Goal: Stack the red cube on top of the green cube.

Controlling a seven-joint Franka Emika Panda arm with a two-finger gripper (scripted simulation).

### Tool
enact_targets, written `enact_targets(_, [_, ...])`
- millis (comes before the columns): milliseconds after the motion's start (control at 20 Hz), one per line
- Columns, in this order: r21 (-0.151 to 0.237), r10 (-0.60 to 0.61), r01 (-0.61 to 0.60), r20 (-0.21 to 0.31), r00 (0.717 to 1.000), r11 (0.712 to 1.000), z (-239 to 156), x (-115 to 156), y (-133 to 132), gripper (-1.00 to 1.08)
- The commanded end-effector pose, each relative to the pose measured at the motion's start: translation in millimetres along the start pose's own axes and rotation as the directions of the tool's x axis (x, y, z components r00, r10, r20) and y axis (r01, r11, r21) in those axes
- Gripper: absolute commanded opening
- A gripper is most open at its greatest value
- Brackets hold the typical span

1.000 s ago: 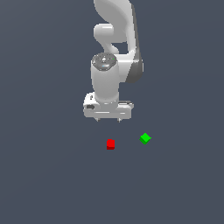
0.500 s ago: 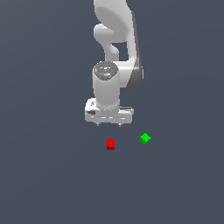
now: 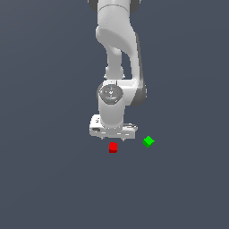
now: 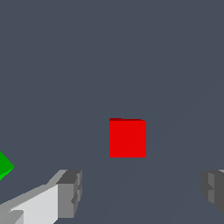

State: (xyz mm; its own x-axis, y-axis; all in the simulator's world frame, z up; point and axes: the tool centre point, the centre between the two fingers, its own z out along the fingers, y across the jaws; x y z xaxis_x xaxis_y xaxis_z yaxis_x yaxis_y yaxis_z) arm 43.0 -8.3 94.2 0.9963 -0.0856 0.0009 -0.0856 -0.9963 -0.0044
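Observation:
The red cube (image 3: 113, 147) lies on the grey floor, just below my white gripper (image 3: 113, 134) in the exterior view. In the wrist view the red cube (image 4: 127, 138) sits a little ahead of the gap between my two grey fingertips (image 4: 70, 193), which stand wide apart. The gripper (image 4: 140, 190) is open and empty. The green cube (image 3: 148, 142) lies corner-on to the exterior view's right of the red one, apart from it. In the wrist view only a corner of the green cube (image 4: 4, 166) shows at the frame's edge.
A plain dark grey floor (image 3: 49, 179) surrounds the cubes. The white arm (image 3: 117, 49) rises behind the gripper.
The gripper has come down toward the red cube and shifted slightly to the exterior view's right. Both cubes stay where they were.

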Motion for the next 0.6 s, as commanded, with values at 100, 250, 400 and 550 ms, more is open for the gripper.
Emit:
enact_targets(100, [-0.003, 0.007, -0.007, 0.000, 1.000, 1.000, 16, 11, -2, 1.00])
enact_targets(250, [-0.004, 0.010, -0.010, 0.001, 1.000, 1.000, 22, 15, -3, 1.00])
enact_targets(400, [-0.005, 0.011, -0.011, 0.001, 1.000, 1.000, 25, 17, -3, 1.00])
enact_targets(550, [-0.005, 0.011, -0.011, 0.001, 1.000, 1.000, 24, 17, -3, 1.00])
